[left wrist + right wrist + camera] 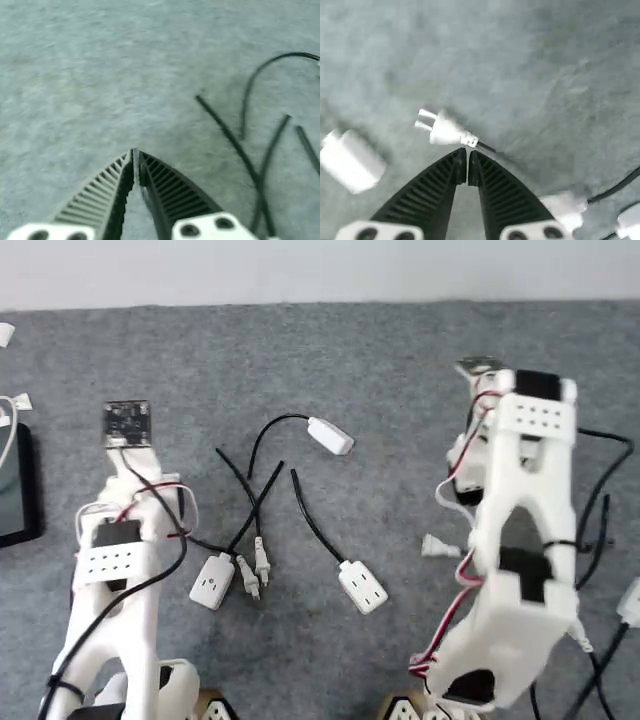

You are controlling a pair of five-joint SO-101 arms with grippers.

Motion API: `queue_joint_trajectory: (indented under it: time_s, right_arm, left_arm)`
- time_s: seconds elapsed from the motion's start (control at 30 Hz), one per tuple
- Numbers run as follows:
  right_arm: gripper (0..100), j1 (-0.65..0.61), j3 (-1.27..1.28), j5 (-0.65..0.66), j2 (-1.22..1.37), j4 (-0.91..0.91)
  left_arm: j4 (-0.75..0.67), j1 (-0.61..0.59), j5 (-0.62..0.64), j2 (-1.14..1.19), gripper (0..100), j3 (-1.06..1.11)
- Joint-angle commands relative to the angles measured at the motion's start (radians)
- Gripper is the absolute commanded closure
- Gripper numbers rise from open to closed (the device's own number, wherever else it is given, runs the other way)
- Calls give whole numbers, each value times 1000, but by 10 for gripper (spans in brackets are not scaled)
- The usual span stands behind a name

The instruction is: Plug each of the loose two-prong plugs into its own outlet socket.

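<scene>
A loose white two-prong plug (445,131) lies on the grey carpet just beyond the tips of my right gripper (466,153), which is shut and empty; its thin cable runs off past the fingertips. The same plug (437,546) lies beside the right arm (520,540). Two more plugs (247,577) (262,565) on black cables lie mid-table next to a white outlet socket (212,582). Other sockets rest at centre (362,587) and farther back (330,435). My left gripper (135,153) is shut over bare carpet, with black cables (235,140) off to one side.
One white socket (351,161) lies near the right gripper's plug. More white connectors (565,202) and black cables (600,510) crowd the table's right edge. A dark device (15,490) sits at the far left. The left arm (115,560) stands front left.
</scene>
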Motion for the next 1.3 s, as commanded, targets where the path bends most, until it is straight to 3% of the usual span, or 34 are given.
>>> queue_joint_trajectory:
  time_s: [0.0,0.1,0.17,0.37,0.5,0.6,0.73,0.83,0.97,1.1,1.27]
  right_arm:
    - [925,61,-181,9,51,-8]
    - [794,71,-270,6,67,39]
    - [763,70,-295,-12,61,82]
    - [996,85,-198,-235,-10,94]
    - [988,82,-74,-327,-62,54]
    - [989,73,74,-384,-104,-53]
    - [987,7,304,-411,-136,-266]
    - [983,-31,414,-402,-147,-384]
    - [983,-30,425,-400,-147,-386]
    - [983,-30,427,-399,-147,-374]
    - [985,-35,427,-382,-140,-374]
  left_arm:
    - [-14,91,9,-31,985,12]
    - [8,167,54,-31,985,25]
    - [44,199,143,-32,984,22]
    - [218,384,353,-37,868,2]
    - [322,583,572,-31,776,-48]
    - [330,721,713,-31,769,-54]
    - [324,783,752,-31,769,-53]
    - [325,827,852,-31,769,-51]
    - [293,918,954,-11,769,-48]
    - [216,928,959,169,769,-88]
    - [293,925,961,459,768,-289]
